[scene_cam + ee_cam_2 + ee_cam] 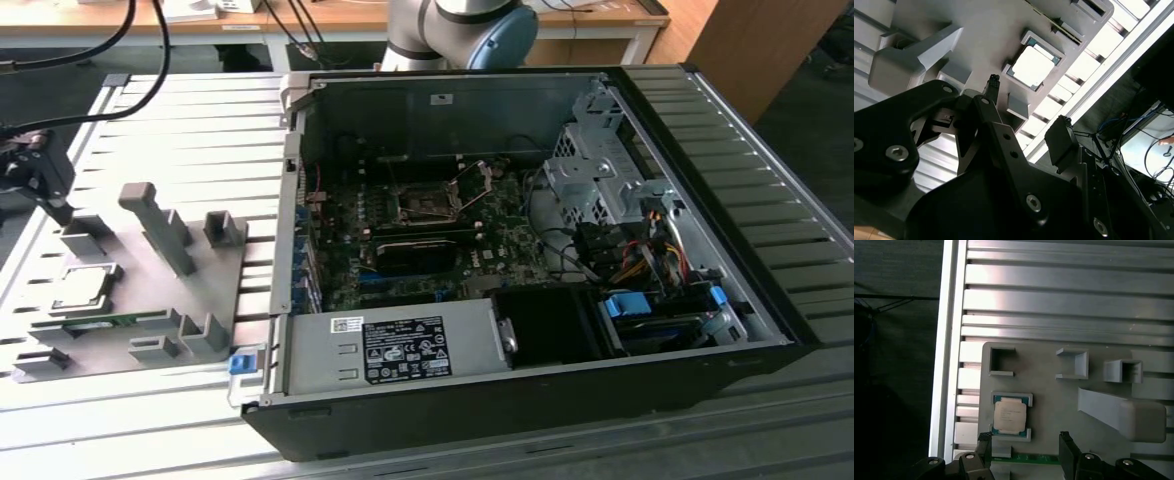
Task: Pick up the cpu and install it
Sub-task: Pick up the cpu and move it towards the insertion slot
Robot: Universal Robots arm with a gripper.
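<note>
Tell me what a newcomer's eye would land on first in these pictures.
The big open computer case fills the middle of the exterior view, its green motherboard laid bare inside. At that view's left, the shiny cpu sits in a pocket of the grey fixture plate. In the first wrist view the gripper hovers open close to the cpu, holding nothing.
</note>
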